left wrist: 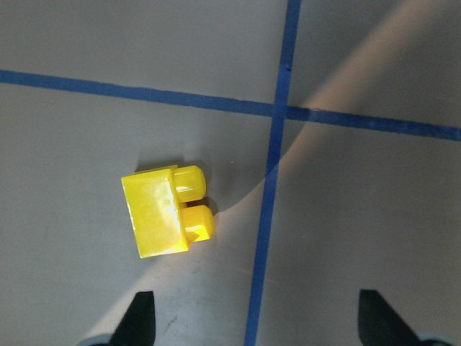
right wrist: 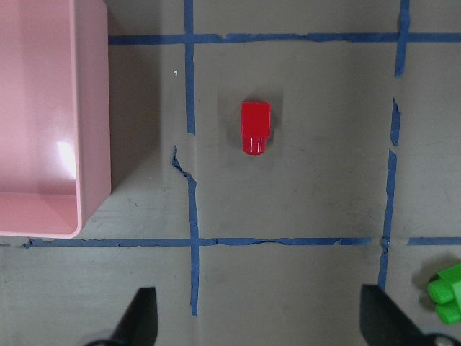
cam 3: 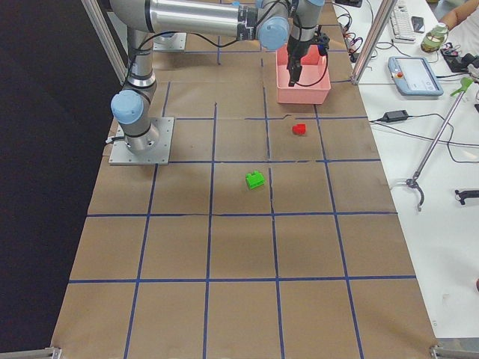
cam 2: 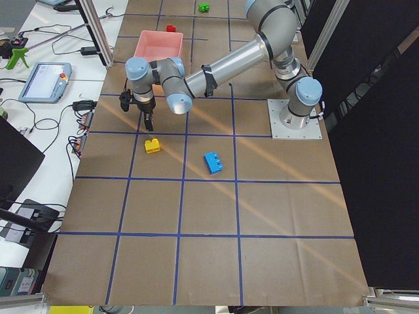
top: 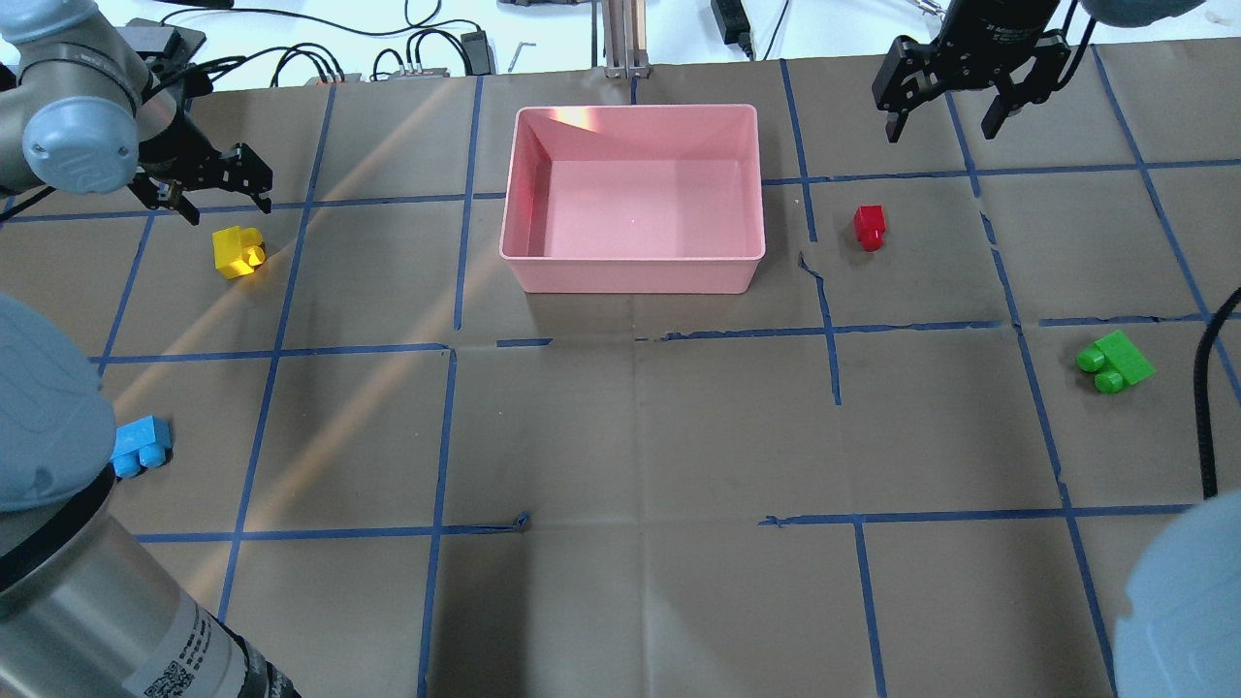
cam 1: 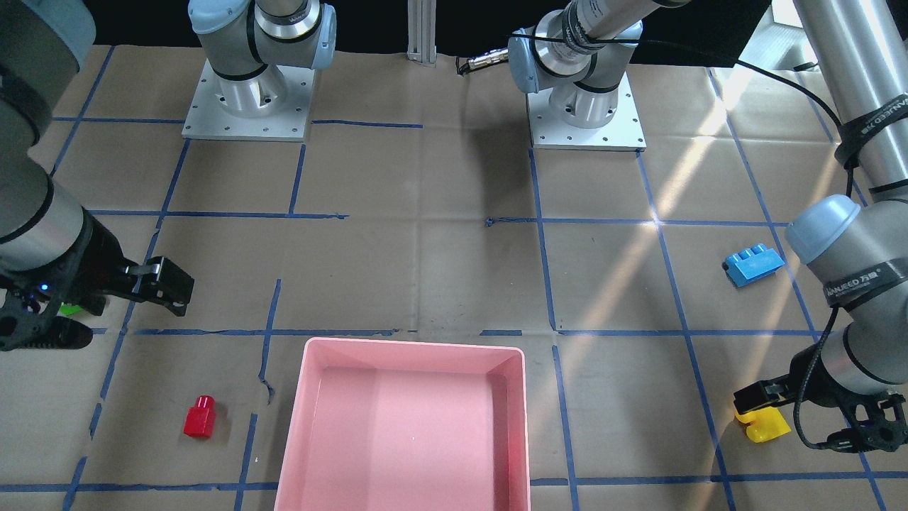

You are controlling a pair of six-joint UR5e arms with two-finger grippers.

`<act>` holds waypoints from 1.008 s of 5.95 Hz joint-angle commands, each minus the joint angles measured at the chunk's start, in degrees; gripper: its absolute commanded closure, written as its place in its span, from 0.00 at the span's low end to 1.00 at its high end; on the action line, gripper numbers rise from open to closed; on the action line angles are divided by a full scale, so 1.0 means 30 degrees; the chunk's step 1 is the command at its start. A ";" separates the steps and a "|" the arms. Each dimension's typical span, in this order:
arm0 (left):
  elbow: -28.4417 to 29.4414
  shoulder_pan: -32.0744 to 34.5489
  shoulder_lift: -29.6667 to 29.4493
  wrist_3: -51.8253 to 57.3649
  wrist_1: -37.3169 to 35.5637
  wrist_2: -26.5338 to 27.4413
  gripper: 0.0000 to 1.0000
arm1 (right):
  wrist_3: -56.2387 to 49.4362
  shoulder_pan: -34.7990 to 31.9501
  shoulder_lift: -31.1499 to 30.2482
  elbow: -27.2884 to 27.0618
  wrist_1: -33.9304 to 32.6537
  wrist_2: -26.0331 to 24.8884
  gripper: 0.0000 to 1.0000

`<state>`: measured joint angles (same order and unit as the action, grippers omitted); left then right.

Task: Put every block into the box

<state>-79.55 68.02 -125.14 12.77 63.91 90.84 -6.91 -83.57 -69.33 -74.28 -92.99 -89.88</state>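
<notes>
Blocks all four lay on the brown bench [top: 630,436], outside the pink box [top: 630,276], which sat at the far middle. Yellow block [top: 238,252] and blue block [top: 143,446] were on the robot's left side, well apart. Red block [top: 870,227] lay near the box's right wall, green block [top: 1115,362] farther right and nearer the robot. Left end effector [top: 215,194] hung above the bench near the yellow block — fingers spread wide, gripping nothing. Right end effector [top: 945,121] hung on the robot's side of the red block — likewise wide open and empty.
</notes>
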 commanded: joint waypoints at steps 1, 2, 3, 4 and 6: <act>0.0176 -0.0406 -0.1409 0.0195 -0.0765 0.0041 0.01 | -0.0771 0.0464 0.1717 0.0152 -0.1166 0.0134 0.00; 0.0149 -0.0669 -0.1935 0.0255 -0.1752 0.0041 0.01 | -0.0743 0.0465 0.2623 -0.0109 -0.2504 0.0193 0.00; 0.0061 -0.0671 -0.2201 0.0284 -0.2052 0.0070 0.01 | -0.0714 0.0465 0.3212 -0.0953 -0.3881 0.0223 0.00; 0.0032 -0.0671 -0.2291 0.0343 -0.2055 0.0099 0.02 | -0.0626 0.0436 0.3827 -0.2209 -0.6244 0.0223 0.00; -0.0116 -0.0701 -0.2263 0.0607 -0.2055 0.0129 0.35 | -0.0509 0.0436 0.4737 -0.3624 -0.9363 0.0223 0.00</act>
<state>-79.82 65.95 -131.93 14.36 57.77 91.20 -8.62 -82.26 -56.51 -83.42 -117.11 -89.25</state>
